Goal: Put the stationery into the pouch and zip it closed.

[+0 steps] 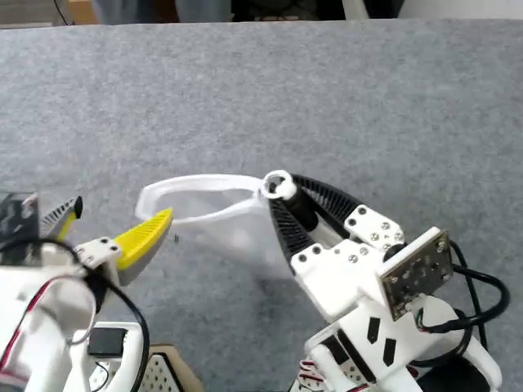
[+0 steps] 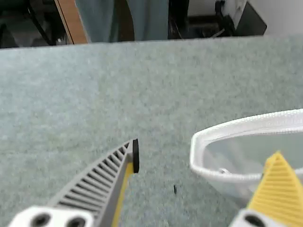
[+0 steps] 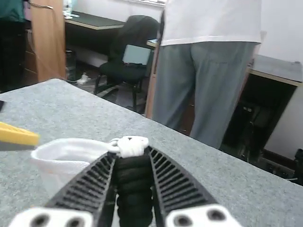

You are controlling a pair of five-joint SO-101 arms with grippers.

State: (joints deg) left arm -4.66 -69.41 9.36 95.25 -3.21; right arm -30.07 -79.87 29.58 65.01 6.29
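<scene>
Between the black fingers of my right gripper (image 1: 279,189), clamped tight, sits the nearest corner of the pouch's (image 1: 196,181) open mouth. My left gripper (image 1: 122,210) stands spread wide, one yellow finger over the pouch's other end, gripping nothing. The risk: with the pouch held at only one end, a push could snag the rim and shove it away.

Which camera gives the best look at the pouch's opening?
The high view: it shows the pouch's nearly whole open rim from above. The left wrist view catches one end, partly behind the left hand. The right wrist view sees it at a low angle past the right hand gripping it.
</scene>
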